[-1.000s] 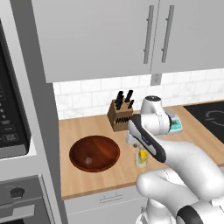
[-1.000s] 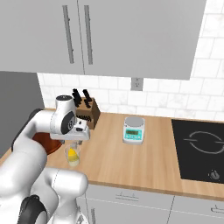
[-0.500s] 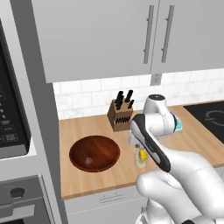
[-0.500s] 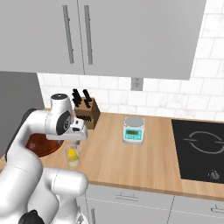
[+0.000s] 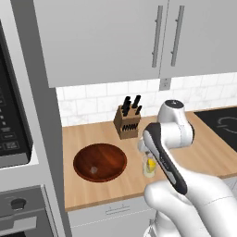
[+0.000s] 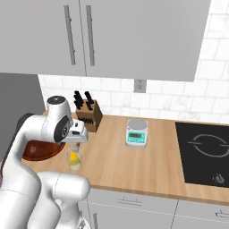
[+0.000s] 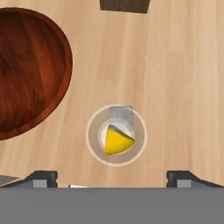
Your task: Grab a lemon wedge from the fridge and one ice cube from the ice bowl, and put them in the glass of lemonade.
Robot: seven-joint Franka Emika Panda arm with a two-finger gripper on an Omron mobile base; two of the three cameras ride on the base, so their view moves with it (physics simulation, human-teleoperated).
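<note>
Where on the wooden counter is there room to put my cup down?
The widest bare patch lies between the lemonade glass and the small teal kitchen scale, and on in front of the scale to the black stovetop. It is crowded on the left, around the reddish-brown wooden bowl, clear lemonade glass and wooden knife block.

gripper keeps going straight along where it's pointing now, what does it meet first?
Most likely the glass of lemonade: the hand view looks straight down on it, centred ahead of the open gripper, with the lemon wedge inside. Depth is unclear, but nothing lies between.
</note>
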